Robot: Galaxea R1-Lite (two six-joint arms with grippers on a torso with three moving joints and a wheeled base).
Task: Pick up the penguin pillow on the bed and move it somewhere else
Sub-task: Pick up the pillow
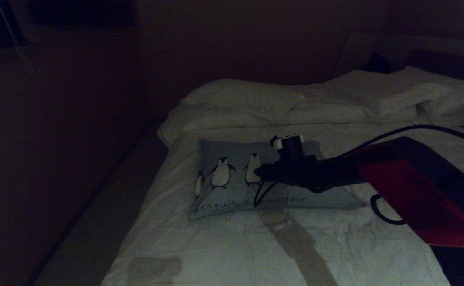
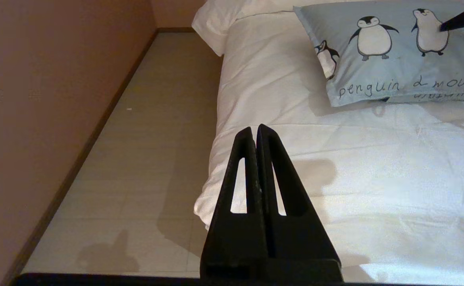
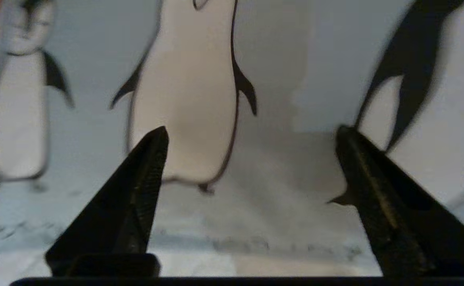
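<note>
1. We see the penguin pillow (image 1: 232, 176) lying flat on the bed (image 1: 216, 254), at about 12 o'clock from us, with its printed side up and its text edge toward us. It lies in front of the white pillows (image 1: 378, 93), which are at about 1 o'clock, so the open duvet around it gives us room to reach.

2. Our right gripper (image 3: 251, 167) is spread wide and grasps nothing. In the right wrist view its 2 fingertips (image 3: 152, 145) stand well apart, close above the pillow cover, with a printed penguin between them. We judge this wide stance is meant to take a fold of the soft cover between the jaws.

3. In the head view the right arm reaches in from about 4 o'clock, over the right half of the pillow. We cannot tell if the tips touch the fabric already.

4. Our left gripper (image 2: 257, 137) is clenched, holds nothing, and hangs over the near corner of the bed at about 10 o'clock, parked out of the way.

5. We think the pillow is not yet lifted, since it rests fully on the duvet.
</note>
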